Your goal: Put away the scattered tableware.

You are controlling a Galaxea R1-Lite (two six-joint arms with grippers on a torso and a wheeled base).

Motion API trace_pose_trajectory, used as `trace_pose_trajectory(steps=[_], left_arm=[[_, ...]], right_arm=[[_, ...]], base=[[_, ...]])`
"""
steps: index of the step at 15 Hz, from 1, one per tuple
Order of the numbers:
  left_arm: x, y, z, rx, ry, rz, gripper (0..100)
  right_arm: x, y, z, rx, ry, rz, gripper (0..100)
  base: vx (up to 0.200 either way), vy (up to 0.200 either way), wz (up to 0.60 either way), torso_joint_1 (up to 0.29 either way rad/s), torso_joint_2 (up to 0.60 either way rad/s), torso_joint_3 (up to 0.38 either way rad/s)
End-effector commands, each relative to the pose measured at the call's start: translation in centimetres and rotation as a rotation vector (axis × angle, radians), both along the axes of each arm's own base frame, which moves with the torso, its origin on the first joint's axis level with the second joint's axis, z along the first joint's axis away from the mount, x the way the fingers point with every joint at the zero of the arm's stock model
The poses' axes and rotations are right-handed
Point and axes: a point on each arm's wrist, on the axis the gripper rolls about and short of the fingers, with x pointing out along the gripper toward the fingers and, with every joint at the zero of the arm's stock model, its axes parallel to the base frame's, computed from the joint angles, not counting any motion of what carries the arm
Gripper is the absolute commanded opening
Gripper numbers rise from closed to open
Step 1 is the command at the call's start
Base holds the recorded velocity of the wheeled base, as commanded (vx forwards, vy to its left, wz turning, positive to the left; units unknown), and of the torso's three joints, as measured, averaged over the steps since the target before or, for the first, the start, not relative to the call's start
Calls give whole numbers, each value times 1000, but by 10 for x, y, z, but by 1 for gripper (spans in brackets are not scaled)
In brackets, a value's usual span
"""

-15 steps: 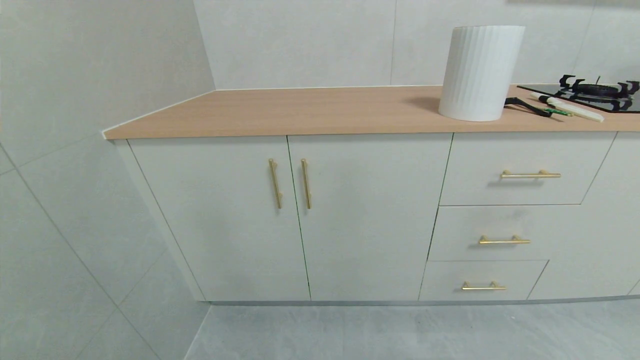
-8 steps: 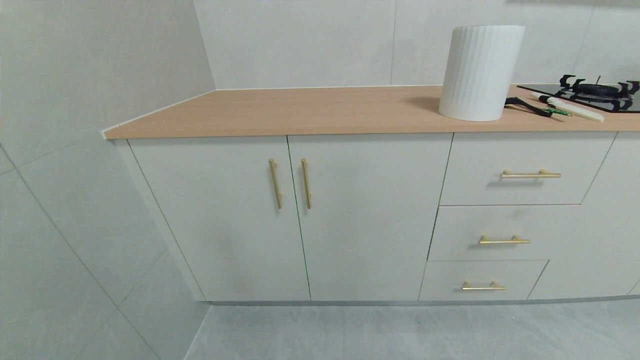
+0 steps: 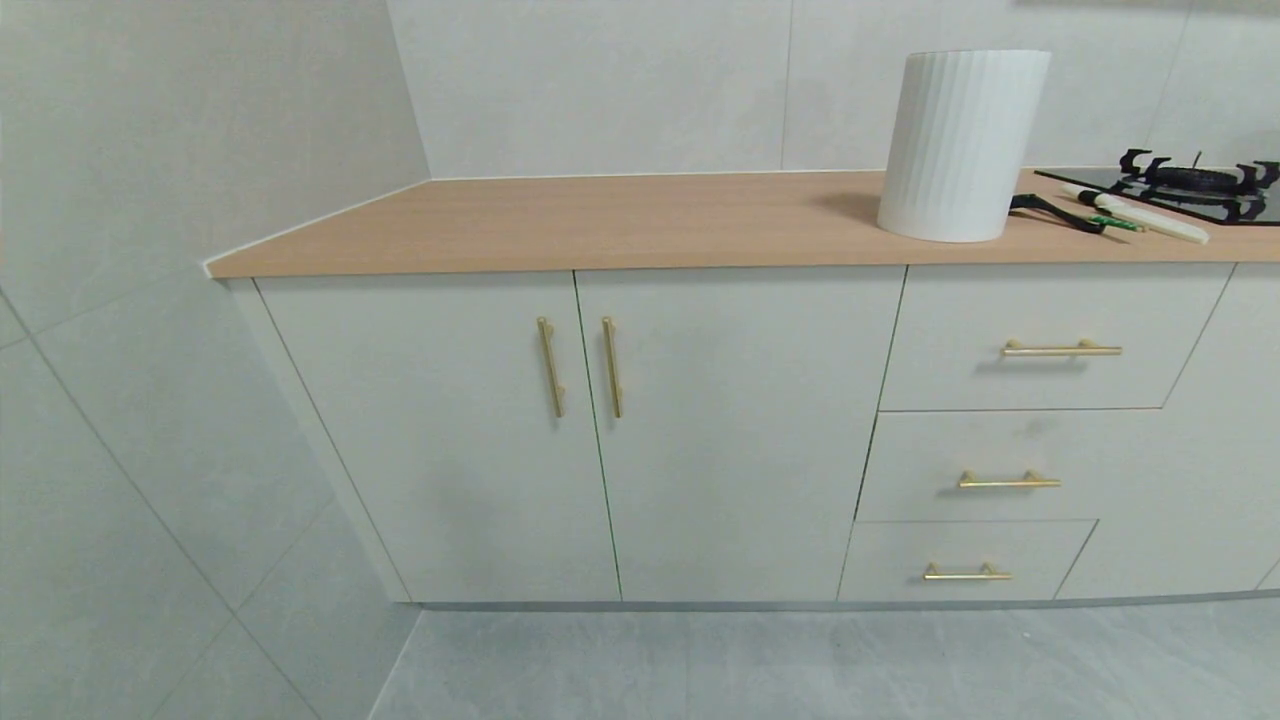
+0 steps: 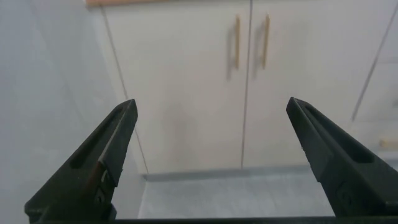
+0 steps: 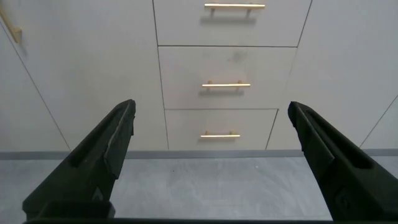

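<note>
head view: utensils lie beside the white holder on the countertop, long axes along its edge, up and rightward of the spread, empty right gripper, likely nearer than the equally spread left gripper.

a countertop runs from a side wall on the left to the right edge of the head view, with a back wall behind it. a tall canister stands upright on the counter, toward the right. just right of the canister, a few utensils lie flat, close together. a stove burner sits just behind them at the far right. under the counter, a left door and a right door stand side by side, with their handles next to the shared seam. right of the doors, three drawers stack one above another. the floor lies in front of the cabinet.
</note>
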Motion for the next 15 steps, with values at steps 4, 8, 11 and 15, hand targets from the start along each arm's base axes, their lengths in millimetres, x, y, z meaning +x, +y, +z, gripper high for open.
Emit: trace_pose_trajectory(steps=[4, 8, 11, 15], left_arm=[[3, -1, -13, -9, 70, -55, 100], [3, -2, -12, -1, 70, -106, 100], [3, 0, -19, 20, 129, 2, 100], [3, 0, -18, 16, 120, -2, 100]], right_arm=[[1, 0, -2, 3, 9, 2, 100], [1, 1, -7, 13, 61, 54, 100], [1, 1, -7, 28, 59, 55, 100], [1, 1, -7, 28, 57, 50, 100]], base=[[0, 0, 0, 0, 0, 0], [0, 0, 0, 0, 0, 0], [0, 0, 0, 0, 0, 0], [0, 0, 0, 0, 0, 0]])
